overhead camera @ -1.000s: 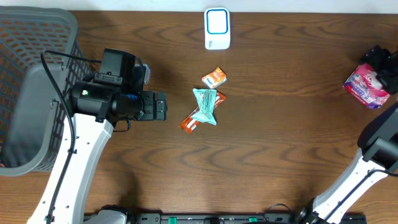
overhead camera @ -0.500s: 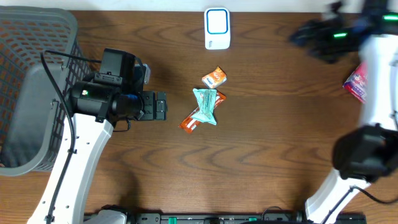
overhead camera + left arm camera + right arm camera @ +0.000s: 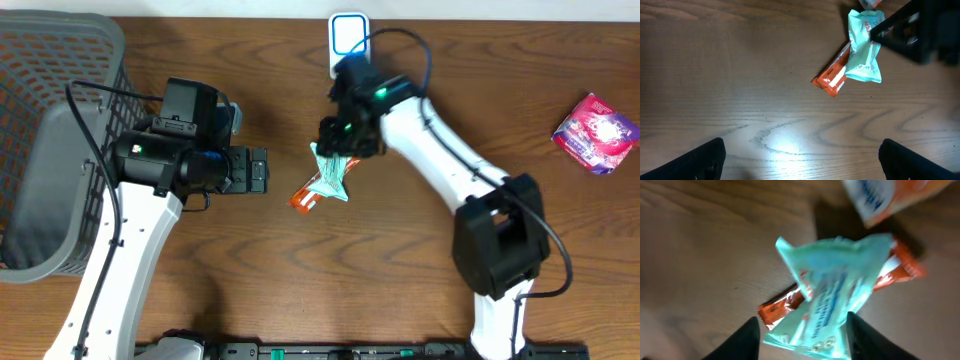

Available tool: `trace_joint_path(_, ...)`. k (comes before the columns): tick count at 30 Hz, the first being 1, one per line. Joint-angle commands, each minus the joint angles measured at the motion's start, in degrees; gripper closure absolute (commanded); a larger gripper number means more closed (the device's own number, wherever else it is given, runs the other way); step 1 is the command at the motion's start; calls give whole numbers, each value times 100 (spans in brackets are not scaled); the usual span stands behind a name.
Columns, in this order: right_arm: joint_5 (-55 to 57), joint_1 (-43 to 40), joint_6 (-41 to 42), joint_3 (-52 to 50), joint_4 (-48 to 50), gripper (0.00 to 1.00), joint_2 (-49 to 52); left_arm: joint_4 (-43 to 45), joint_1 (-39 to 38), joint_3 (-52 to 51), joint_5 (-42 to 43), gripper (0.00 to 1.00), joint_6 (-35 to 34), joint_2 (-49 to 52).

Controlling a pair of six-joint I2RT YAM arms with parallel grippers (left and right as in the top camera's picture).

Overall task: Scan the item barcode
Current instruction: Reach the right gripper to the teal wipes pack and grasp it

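A teal packet [image 3: 331,176] lies across an orange bar [image 3: 306,196] at mid-table. My right gripper [image 3: 341,148] has come down over the packet's far end. In the right wrist view its dark fingers [image 3: 746,339] stand either side of the teal packet [image 3: 832,297], half closed, with a sliver of table still showing on the left. The packet still rests on the bar [image 3: 774,311]. A small orange and white packet [image 3: 890,195] lies just beyond. My left gripper [image 3: 262,171] hovers left of the pile, wide open and empty [image 3: 802,160]. The white scanner [image 3: 346,36] stands at the far edge.
A grey mesh basket [image 3: 40,150] fills the left edge behind my left arm. A pink packet [image 3: 597,132] lies at the far right. In the left wrist view the right gripper [image 3: 920,30] shows as a dark block beside the teal packet [image 3: 865,50].
My right arm has swung from the pink packet at the far right to the pile at mid-table, and its jaws have narrowed around the teal packet. The left arm has not moved.
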Motion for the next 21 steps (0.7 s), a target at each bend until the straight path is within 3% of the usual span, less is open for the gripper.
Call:
trace_joint_path(1, 1309, 376, 1008, -201, 26, 54, -20, 0, 24, -7, -52, 2, -7, 13)
trace_joint_path(4, 1888, 577, 1226, -424, 94, 59, -13, 0, 24, -7, -52, 2, -7, 13)
trace_joint_path(9, 2634, 531, 1224, -660, 90, 79, -4, 0, 24, -7, -52, 2, -7, 13)
trace_joint_path(13, 3311, 345, 1222, -645, -328, 85, -7, 0, 24, -7, -52, 2, -7, 13)
trace_joint_path(17, 3388, -39, 1128, -540, -903, 75, -9, 0, 24, -7, -52, 2, -7, 13)
trace_joint_path(20, 2496, -286, 343, -411, -1038, 67, -9, 0, 24, -7, -52, 2, -7, 13)
trace_joint_path(21, 1718, -372, -4, -409, -992, 64, -9, 0, 24, -7, -52, 2, -7, 13)
